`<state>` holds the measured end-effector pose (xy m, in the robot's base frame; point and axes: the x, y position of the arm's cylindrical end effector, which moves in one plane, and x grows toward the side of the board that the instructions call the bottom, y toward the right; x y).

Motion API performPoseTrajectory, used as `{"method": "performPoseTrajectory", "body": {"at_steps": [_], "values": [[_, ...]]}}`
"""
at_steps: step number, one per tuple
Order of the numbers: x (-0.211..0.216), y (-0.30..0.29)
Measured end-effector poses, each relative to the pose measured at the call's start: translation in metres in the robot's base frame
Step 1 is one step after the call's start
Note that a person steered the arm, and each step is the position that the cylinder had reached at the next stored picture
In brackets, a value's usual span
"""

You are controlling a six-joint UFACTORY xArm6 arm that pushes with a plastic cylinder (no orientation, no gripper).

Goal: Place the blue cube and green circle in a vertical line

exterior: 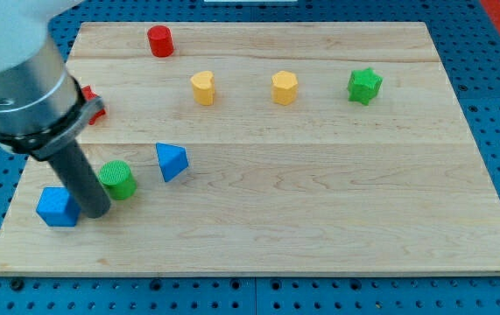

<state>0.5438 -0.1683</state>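
Observation:
The blue cube (pixel 56 206) lies near the board's bottom left corner. The green circle (pixel 118 178) stands up and to the right of it. My tip (pixel 95 211) rests on the board between them, touching the cube's right side and just below left of the green circle. The dark rod rises up-left to the grey arm body, which hides part of the board's left edge.
A blue triangle (pixel 171 161) lies right of the green circle. A red block (pixel 93 104) is partly hidden behind the arm. A red cylinder (pixel 159 40), a yellow heart (pixel 202 87), a yellow hexagon (pixel 285 87) and a green star (pixel 364 86) lie near the top.

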Motion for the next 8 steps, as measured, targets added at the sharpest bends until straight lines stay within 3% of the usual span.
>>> {"method": "performPoseTrajectory", "body": {"at_steps": [1, 4, 7, 8], "values": [[-0.004, 0.015], [-0.106, -0.017], [-0.113, -0.101], [-0.121, -0.085]]}}
